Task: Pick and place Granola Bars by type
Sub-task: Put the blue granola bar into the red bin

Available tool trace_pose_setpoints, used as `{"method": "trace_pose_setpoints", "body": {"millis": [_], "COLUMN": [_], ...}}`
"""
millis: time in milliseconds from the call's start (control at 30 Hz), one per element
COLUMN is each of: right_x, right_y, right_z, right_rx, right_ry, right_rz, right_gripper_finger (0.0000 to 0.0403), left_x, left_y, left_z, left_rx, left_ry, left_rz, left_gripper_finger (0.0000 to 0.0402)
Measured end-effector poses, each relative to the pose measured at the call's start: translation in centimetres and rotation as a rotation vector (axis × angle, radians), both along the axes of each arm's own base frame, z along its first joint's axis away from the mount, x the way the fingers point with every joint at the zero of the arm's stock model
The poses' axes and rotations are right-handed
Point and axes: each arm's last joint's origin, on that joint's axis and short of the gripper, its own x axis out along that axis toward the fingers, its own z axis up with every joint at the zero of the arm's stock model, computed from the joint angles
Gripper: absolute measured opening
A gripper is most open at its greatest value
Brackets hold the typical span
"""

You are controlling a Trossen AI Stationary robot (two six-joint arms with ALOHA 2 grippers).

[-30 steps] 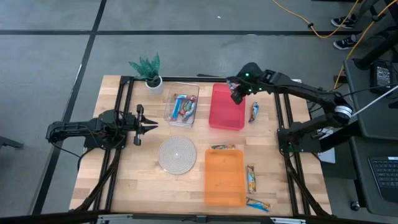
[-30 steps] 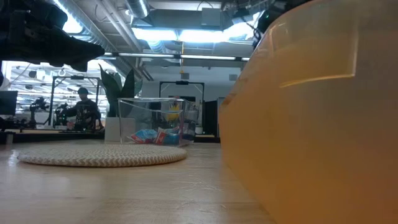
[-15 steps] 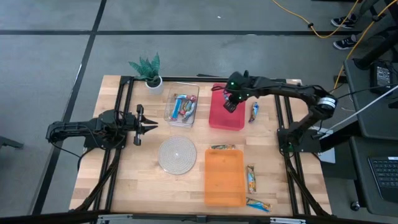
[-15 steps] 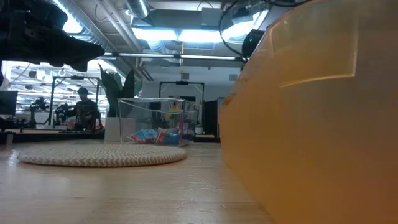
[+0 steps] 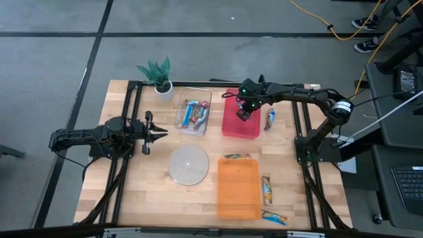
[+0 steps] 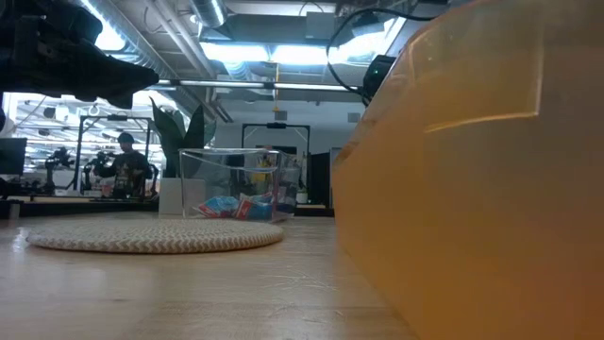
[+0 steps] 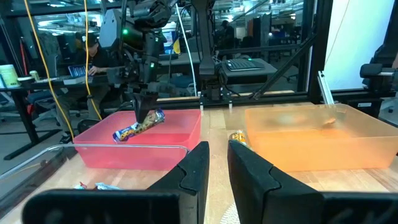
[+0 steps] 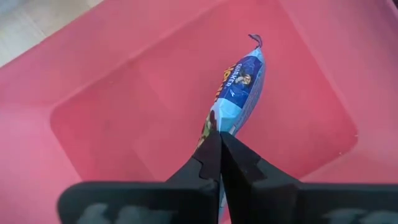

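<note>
Right claw (image 8: 219, 149) clamped on granola bar (image 8: 239, 84)

High view gives you straight-down look at whole table (image 5: 152, 192). Low view sits at tabletop height, orange bin (image 6: 472, 179) filling near right, clear bin (image 6: 241, 184) far at 11 o'clock. Left wrist view faces across table toward red bin (image 7: 143, 146). Right wrist view stares close into same red bin.

Lighting: bright, even, from ceiling lights (image 6: 274, 52). Shadows soft. Orange bin (image 6: 472, 179) near the low camera, blurred.
</note>
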Motion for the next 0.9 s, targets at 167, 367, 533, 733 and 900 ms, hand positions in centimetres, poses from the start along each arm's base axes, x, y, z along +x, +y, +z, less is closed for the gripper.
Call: {"method": "trace_pose_setpoints", "body": {"millis": [167,367,533,733,900], "right_x": [0.0,0.0,-0.1,-1.0,-2.3], "right_y": [0.0,0.0,0.1,0.7,1.4], "right_z": [0.0,0.0,0.1,1.1,3.7], "right_rx": [0.004,0.010,0.025,0.050,0.006], "right_ry": [-0.002,-0.001,-0.007,0.010,-0.035], "right_rz": [-0.001,-0.003,-0.013,-0.016,-0.034], "right_gripper_finger": [0.0013,0.0038,0.0070,0.0089,0.0091], "left_x": [0.0,0.0,0.0,0.0,0.0], "left_y": [0.0,0.0,0.0,0.0,0.0], "left_z": [0.0,0.0,0.0,0.0,0.0], "left_rx": [0.000,0.000,0.000,0.000,0.000], "left_ry": [0.000,0.000,0.000,0.000,0.000], "left_rz": [0.001,0.000,0.001,0.000,0.003], "left_gripper_finger": [0.0055,0.0055,0.0055,0.0055,0.0055]}}
